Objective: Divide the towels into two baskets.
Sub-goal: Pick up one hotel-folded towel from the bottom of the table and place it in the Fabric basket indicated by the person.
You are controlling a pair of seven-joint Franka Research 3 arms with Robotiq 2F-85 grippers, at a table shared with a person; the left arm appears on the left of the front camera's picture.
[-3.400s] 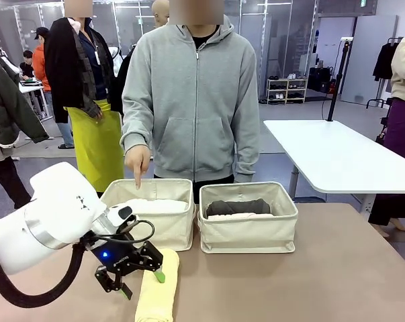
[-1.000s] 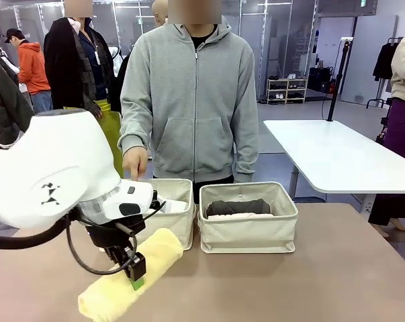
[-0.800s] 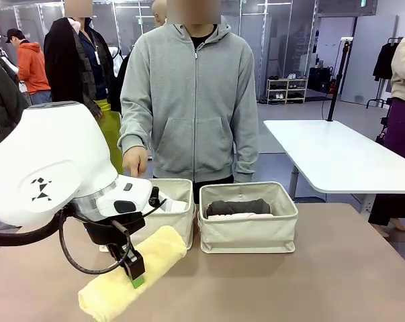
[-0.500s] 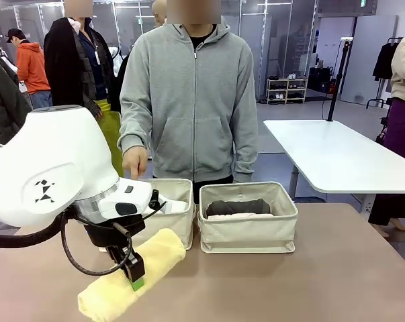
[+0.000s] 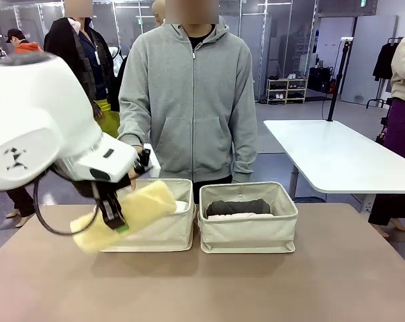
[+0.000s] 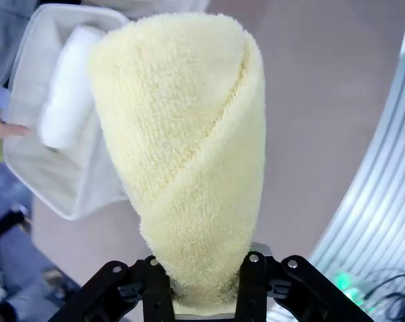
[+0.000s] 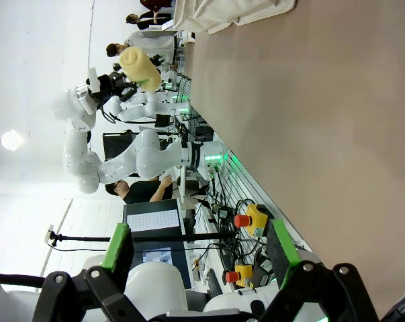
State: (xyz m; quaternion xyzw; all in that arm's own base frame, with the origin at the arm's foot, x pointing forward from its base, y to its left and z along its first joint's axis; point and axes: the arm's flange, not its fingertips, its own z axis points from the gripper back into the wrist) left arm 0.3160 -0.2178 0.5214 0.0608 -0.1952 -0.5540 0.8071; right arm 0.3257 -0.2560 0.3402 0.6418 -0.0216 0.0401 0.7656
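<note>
Pale yellow terry towel (image 5: 125, 213), rolled, tilted in left tool (image 5: 115, 221).

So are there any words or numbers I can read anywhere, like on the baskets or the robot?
None can be read.
Left arm: a small black mark on its white shell, a shape, not letters.
Monitor: a pale grid of entries, too small to read.
Baskets: plain cream cloth, no label.
Yellow towel, in the shut left gripper: no tag shows.
</note>
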